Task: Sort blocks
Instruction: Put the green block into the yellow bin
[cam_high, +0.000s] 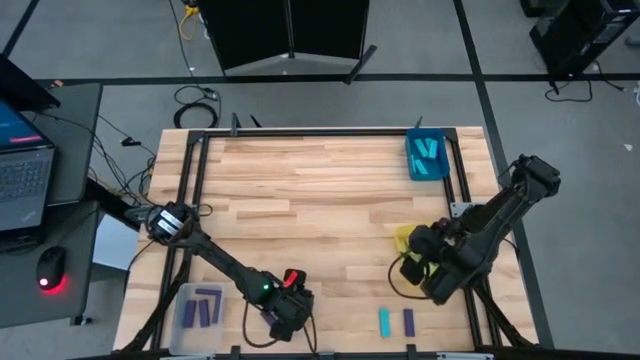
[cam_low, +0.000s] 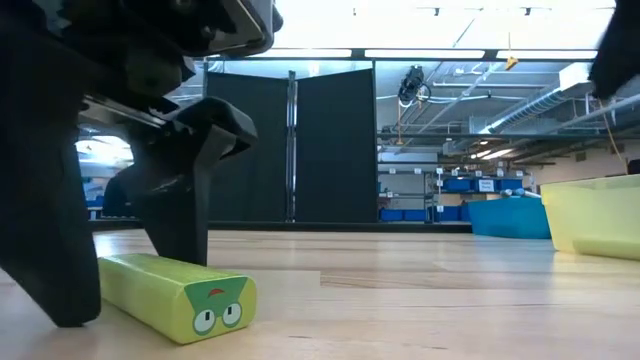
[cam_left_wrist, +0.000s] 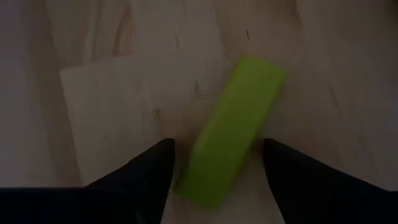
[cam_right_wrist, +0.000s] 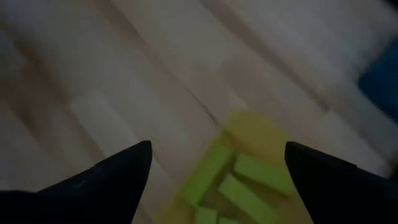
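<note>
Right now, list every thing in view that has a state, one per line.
Left gripper: open, fingers either side of the green block.
Green block: flat on the table, not lifted.
Right gripper: open, empty, above the yellow tray.
Yellow tray: holds green blocks.
Blue tray: holds cyan blocks.
Clear tray: holds purple blocks.

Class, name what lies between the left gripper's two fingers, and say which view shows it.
A yellow-green block lies on the table between the left gripper's open fingers, not yet clamped; the left wrist view shows it.

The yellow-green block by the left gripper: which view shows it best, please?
The low view: the yellow-green block lies on the table between the left gripper's fingers. The left wrist view shows it blurred. In the high view the arm hides it; the right wrist misses it.
</note>
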